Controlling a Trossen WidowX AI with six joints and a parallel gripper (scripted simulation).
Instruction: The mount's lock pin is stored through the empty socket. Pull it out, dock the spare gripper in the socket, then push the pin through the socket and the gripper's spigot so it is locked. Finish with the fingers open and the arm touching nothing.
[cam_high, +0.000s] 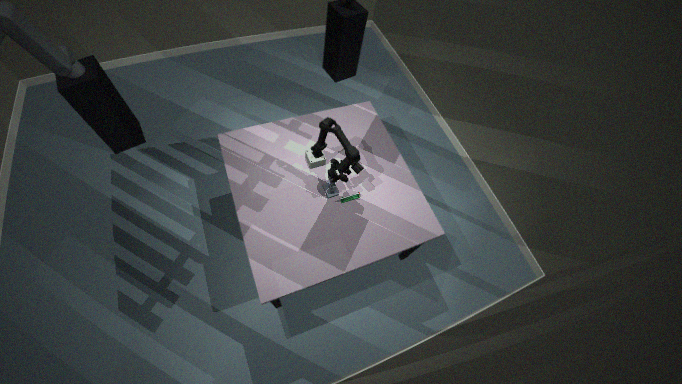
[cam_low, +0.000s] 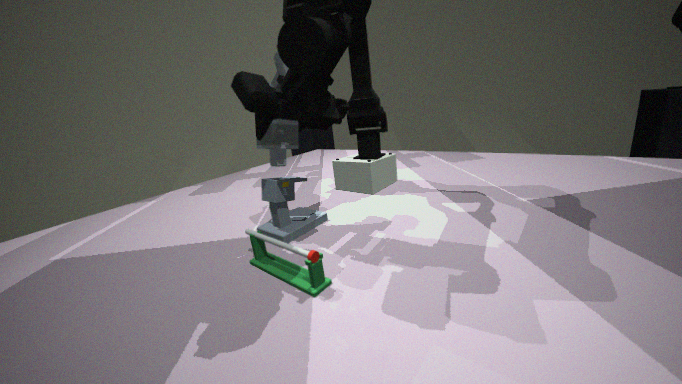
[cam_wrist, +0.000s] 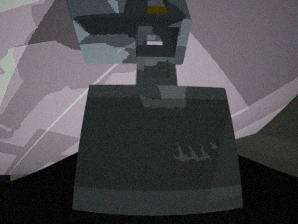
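My gripper (cam_high: 334, 176) (cam_low: 270, 127) is shut on the spare gripper (cam_low: 280, 135) (cam_wrist: 155, 145), a dark grey block with a narrow spigot (cam_low: 278, 157) (cam_wrist: 156, 74). The spigot points down and hangs above the socket (cam_low: 274, 191) (cam_wrist: 105, 52), with a visible gap in the exterior view. The socket tops the grey-blue mount (cam_high: 332, 193) (cam_low: 295, 226) and has a yellow mark; its opening shows in the wrist view. The lock pin, with a pale shaft (cam_low: 282, 243) and red head (cam_low: 313, 256), lies across the green rack (cam_high: 350, 198) (cam_low: 289, 274). The fingertips are mostly hidden.
The pink table (cam_high: 280, 250) (cam_low: 350, 350) bears the arm's pale base block (cam_high: 315, 159) (cam_low: 352, 176) behind the mount. The green rack stands close in front of the mount in the exterior view. Dark pillars (cam_high: 345, 42) (cam_high: 100, 107) stand beyond the table. Patchy shadows cross the surface.
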